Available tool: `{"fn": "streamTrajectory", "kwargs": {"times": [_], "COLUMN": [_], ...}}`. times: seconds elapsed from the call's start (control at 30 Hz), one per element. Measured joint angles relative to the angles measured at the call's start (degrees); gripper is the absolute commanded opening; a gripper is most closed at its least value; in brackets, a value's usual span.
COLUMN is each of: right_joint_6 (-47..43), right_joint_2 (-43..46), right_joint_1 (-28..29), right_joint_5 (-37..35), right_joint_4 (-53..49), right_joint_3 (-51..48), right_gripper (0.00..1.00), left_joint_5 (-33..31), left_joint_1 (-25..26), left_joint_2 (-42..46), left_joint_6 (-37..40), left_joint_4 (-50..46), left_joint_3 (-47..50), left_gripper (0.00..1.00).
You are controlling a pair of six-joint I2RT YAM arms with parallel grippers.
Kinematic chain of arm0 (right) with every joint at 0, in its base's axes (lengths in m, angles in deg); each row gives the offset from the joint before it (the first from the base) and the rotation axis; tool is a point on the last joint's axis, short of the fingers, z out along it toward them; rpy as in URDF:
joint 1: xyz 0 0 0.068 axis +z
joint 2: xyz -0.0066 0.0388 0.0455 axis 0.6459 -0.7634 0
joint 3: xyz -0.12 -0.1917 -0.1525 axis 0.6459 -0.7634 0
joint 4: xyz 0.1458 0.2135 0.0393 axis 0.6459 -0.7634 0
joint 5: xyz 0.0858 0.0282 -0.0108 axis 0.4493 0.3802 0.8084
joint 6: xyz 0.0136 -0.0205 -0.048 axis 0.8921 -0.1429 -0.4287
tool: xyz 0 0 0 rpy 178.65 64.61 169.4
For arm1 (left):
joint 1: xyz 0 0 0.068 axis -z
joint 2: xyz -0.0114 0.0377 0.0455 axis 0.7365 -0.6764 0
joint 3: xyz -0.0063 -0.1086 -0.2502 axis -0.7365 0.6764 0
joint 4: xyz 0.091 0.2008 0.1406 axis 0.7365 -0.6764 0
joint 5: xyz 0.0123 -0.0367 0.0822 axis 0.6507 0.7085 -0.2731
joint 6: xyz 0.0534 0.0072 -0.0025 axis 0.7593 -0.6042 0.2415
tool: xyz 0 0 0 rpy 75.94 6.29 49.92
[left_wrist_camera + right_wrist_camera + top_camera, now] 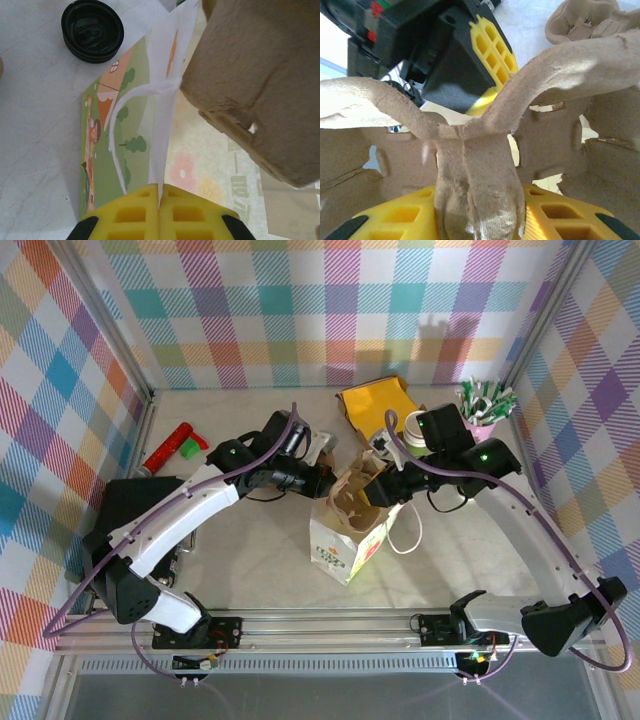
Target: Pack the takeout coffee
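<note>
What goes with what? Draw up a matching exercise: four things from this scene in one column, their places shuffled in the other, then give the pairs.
Things
1. pulp cup carrier
2. white bag rim
3. black lid
4. pink cup of sticks

Places
A. lying loose beside the printed bag
B. pinched in the left jaws
C. standing in the far right corner
D. gripped in the right jaws

Pairs: 1-D, 2-B, 3-A, 4-C
</note>
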State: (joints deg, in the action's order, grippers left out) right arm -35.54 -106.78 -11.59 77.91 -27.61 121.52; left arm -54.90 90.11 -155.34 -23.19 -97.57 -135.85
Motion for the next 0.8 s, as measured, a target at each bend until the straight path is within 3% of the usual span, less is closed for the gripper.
{"fn": "streamTrajectory", "kwargs": {"times": [0.8], "right_joint_6": [1.92], "right_joint_2": [0.07], "right_joint_1": [1.38], "right_joint_5": [-13.38], "right_joint_4": [0.94], "right_joint_3": [-6.75], "right_gripper": [0.38], "left_joint_5": [1.51], "left_joint_1": [-0.13], "left_joint_2": [-1.18], "left_joint_6": [2.27], "left_joint_4": [0.24], "left_joint_3": [-0.02], "left_gripper": [0.0]}}
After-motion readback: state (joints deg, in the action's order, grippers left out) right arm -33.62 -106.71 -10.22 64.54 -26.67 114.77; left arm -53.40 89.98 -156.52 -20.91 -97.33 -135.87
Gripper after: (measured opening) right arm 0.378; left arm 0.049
